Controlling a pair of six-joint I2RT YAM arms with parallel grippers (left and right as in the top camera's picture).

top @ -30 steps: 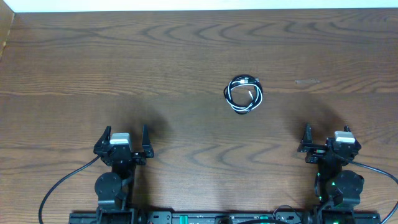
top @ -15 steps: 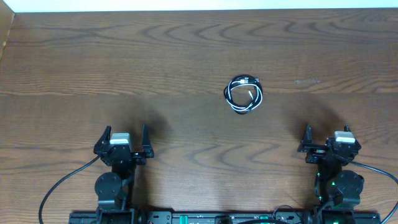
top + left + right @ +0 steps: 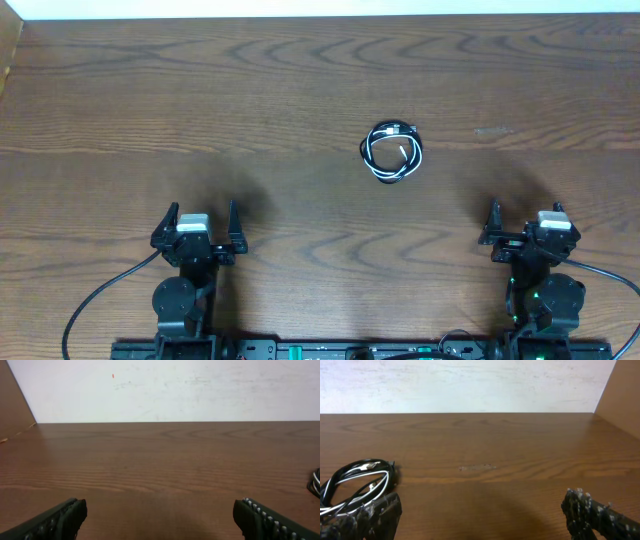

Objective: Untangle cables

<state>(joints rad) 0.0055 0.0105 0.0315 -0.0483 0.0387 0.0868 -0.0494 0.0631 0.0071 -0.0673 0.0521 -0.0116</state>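
The cables, one black and one white, lie coiled together in a small loop on the wooden table, a little right of centre. In the right wrist view the cables rest ahead and to the left, beyond the left finger. Only a sliver of the cables shows at the right edge of the left wrist view. My left gripper sits open near the front left, nothing between its fingers. My right gripper is open near the front right, also holding nothing.
The table is dark wood, with a pale wall along its far edge. A wooden side panel rises at the right, another at the left. Thick black arm wires trail by the bases.
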